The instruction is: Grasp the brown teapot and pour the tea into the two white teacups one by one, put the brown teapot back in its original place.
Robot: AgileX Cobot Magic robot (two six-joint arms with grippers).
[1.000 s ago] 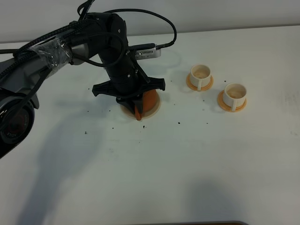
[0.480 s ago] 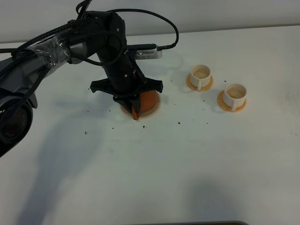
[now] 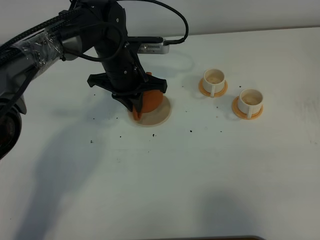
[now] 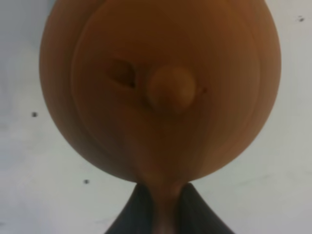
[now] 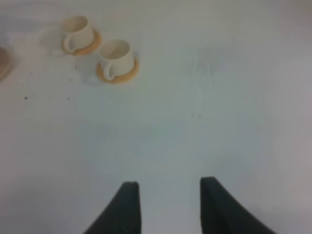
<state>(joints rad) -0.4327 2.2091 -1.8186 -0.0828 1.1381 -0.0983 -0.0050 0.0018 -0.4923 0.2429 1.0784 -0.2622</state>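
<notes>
Clamps left gripper (image 4: 163, 207) on the handle of the round reddish-brown clay teapot (image 3: 154, 98), over the pale beige coaster disc (image 3: 160, 116). Holds right gripper (image 5: 169, 185) with jaws apart, well away from two small white teacups (image 3: 214, 79) (image 3: 250, 99).

— How is the light?
— Bright and even from above. The white table (image 3: 210, 170) shows no glare, and the left arm (image 3: 50, 42) throws a broad soft shadow toward the table's near left corner.
— And sharpness?
— The high view is crisp. Up close in the left wrist view, the brown teapot (image 4: 161, 87) is soft and out of focus. The right wrist view is hazy: the two white teacups (image 5: 116, 54) blur, and the fingers (image 5: 122, 209) of the right gripper (image 5: 168, 207) have smeared edges.
</notes>
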